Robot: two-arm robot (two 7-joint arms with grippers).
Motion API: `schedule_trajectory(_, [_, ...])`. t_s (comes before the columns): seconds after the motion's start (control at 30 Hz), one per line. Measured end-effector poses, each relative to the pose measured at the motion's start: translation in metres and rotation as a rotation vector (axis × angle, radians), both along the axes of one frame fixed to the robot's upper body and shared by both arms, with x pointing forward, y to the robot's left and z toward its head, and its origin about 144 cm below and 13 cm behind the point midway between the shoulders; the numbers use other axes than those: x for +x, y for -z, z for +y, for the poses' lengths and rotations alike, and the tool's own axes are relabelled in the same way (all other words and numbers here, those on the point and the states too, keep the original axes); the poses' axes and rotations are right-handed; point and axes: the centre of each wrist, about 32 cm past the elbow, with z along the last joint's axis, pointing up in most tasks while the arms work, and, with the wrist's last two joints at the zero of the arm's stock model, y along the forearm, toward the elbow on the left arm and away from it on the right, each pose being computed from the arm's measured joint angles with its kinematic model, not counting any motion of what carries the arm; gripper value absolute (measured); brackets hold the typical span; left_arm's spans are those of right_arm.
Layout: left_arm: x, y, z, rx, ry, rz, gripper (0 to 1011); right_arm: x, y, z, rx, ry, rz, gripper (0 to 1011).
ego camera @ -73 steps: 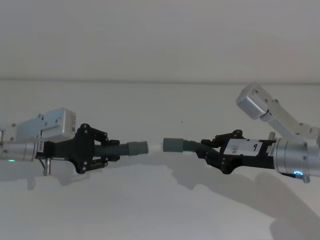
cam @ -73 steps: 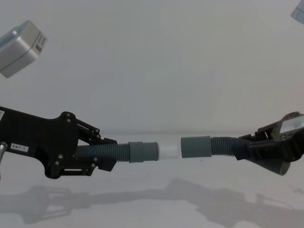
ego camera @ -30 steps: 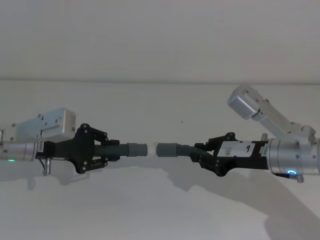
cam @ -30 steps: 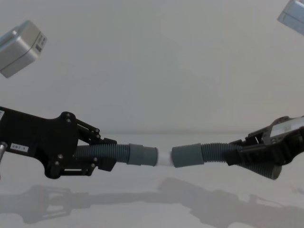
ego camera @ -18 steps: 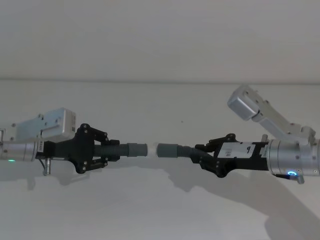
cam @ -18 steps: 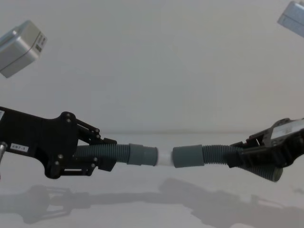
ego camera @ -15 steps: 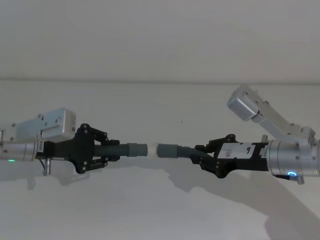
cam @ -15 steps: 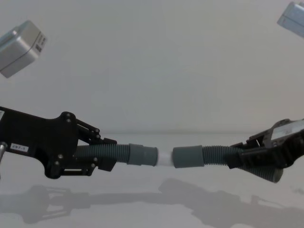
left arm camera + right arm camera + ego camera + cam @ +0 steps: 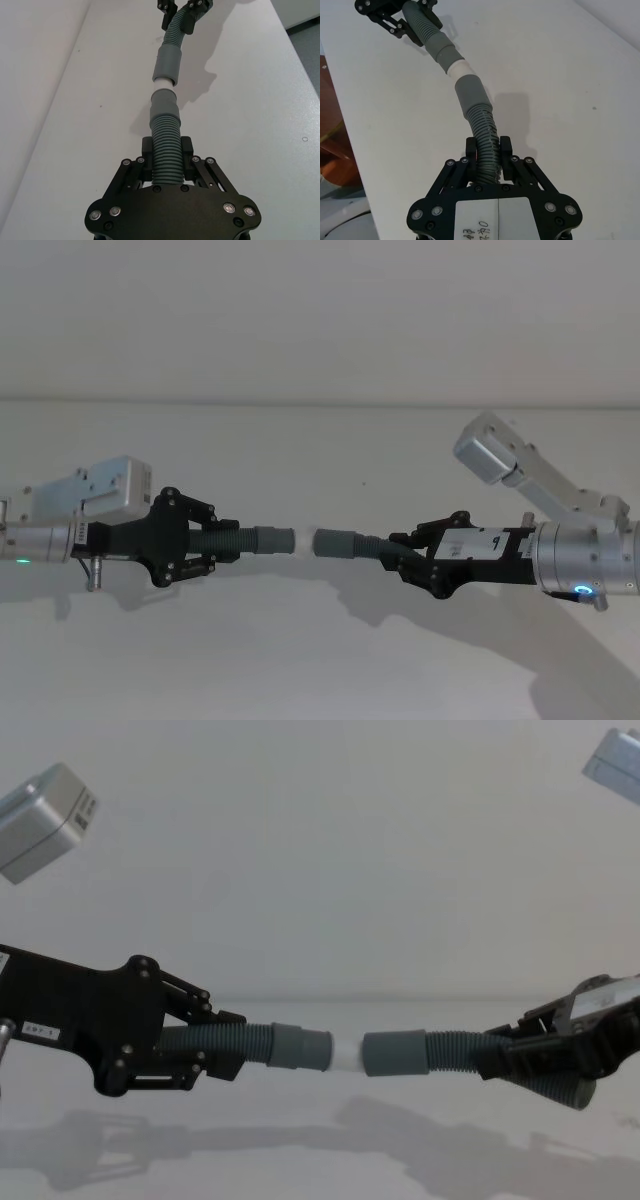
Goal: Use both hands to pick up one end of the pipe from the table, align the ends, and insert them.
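Note:
Both pieces of the pipe hang above the white table (image 9: 320, 660), in one line. My left gripper (image 9: 207, 541) (image 9: 226, 1047) (image 9: 166, 159) is shut on the ribbed body of the left piece (image 9: 240, 1044). That piece's grey collar (image 9: 272, 538) (image 9: 164, 106) ends in a white tip (image 9: 346, 1054) (image 9: 162, 84). My right gripper (image 9: 405, 553) (image 9: 503, 1061) (image 9: 488, 150) is shut on the curved right piece (image 9: 482, 125). Its collar (image 9: 335, 542) (image 9: 395, 1054) (image 9: 470, 92) meets the white tip, whose end sits at the collar's mouth.
A pale wall (image 9: 320, 320) rises behind the table. The table's edge (image 9: 295, 45) shows in the left wrist view, with floor beyond. In the right wrist view a brown wooden thing (image 9: 335, 150) stands past the other edge. Silver arm links (image 9: 45, 820) (image 9: 500, 455) hang above.
My right gripper has carried its piece leftward and slightly down, closing the gap until its collar reaches the white tip. The left arm has stayed still.

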Motion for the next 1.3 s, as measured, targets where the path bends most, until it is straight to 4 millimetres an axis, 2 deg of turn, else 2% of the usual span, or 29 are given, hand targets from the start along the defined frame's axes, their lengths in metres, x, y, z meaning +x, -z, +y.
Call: schedule_trajectory(1.3, [0.0, 0.0, 0.0, 0.0, 0.0, 0.0, 320, 0.0005, 0.0021, -0.0002, 0.013, -0.002, 0.004, 265])
